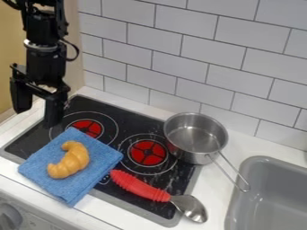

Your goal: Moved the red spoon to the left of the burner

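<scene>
My gripper hangs at the upper left, above the back left corner of the stove, its two fingers apart with nothing between them. The red spoon lies across the front right part of the black stovetop. Its red handle points to the left, close to the blue cloth, and its metal bowl rests at the stove's right edge. One red burner is just behind the handle; another burner is farther left, partly bordered by the cloth.
A blue cloth with a croissant on it covers the stove's front left. A metal pot stands at the back right, its handle toward the grey sink. Tiled wall runs behind.
</scene>
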Tool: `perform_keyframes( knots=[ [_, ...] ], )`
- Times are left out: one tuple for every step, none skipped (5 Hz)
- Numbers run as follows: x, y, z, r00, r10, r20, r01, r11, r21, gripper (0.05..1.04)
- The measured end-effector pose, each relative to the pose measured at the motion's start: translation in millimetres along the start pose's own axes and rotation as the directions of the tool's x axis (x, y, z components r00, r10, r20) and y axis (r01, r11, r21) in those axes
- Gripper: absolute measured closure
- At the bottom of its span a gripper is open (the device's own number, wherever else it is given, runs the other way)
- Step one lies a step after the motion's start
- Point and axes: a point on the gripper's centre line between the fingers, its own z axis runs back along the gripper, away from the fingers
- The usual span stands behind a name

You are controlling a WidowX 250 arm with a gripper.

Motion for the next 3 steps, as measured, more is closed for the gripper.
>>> perform_keyframes(
  knots=[
    [-6.9,-28.2,12.3,0.967,-0.247,0.066,0.240,0.966,0.101,0.083],
    [-13.1,-57.5,16.5,0.877,-0.470,0.100,0.455,0.879,0.143,0.084],
    [-18.9,-85.7,7.1,0.730,-0.671,0.134,0.665,0.741,0.090,0.084]
  ],
)
